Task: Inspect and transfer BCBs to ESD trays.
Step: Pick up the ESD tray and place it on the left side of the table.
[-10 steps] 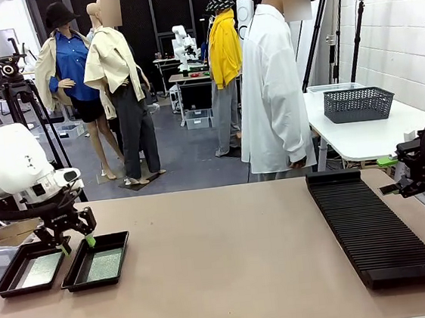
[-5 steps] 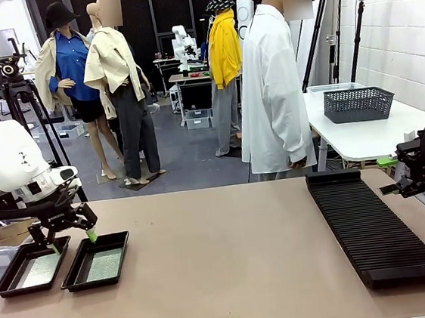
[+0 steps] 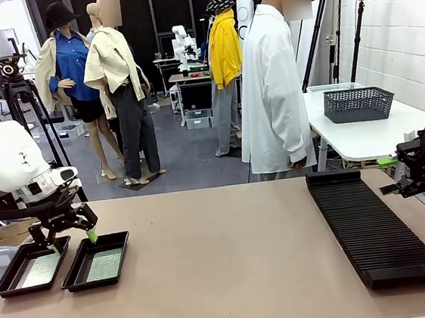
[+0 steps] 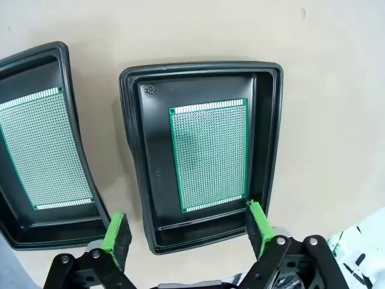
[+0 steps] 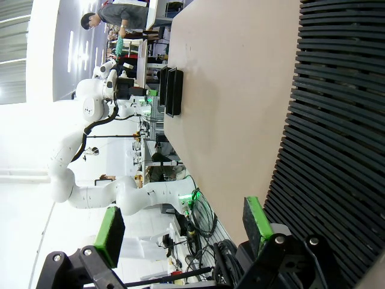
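Observation:
Two black ESD trays sit side by side at the table's near left, one (image 3: 31, 268) farther left and one (image 3: 96, 261) beside it. Each holds a flat green PCB: one (image 4: 210, 153) in the middle tray (image 4: 135, 156) of the left wrist view, another (image 4: 45, 150) in the tray (image 4: 66, 66) at that view's left. My left gripper (image 3: 70, 238) hovers open just above the trays' far rims, its green pads (image 4: 257, 226) spread apart and holding nothing. My right gripper (image 5: 183, 235) is open at the table's right edge, beside the long black rack (image 3: 375, 225).
A person in a white coat (image 3: 270, 92) stands at the far side, near the slotted rack's far end. A grey mesh basket (image 3: 357, 103) rests on a white side table behind. The tan tabletop (image 3: 223, 264) stretches bare between trays and rack.
My left gripper has risen slightly above the trays, its jaws spread wider. The right arm has not moved.

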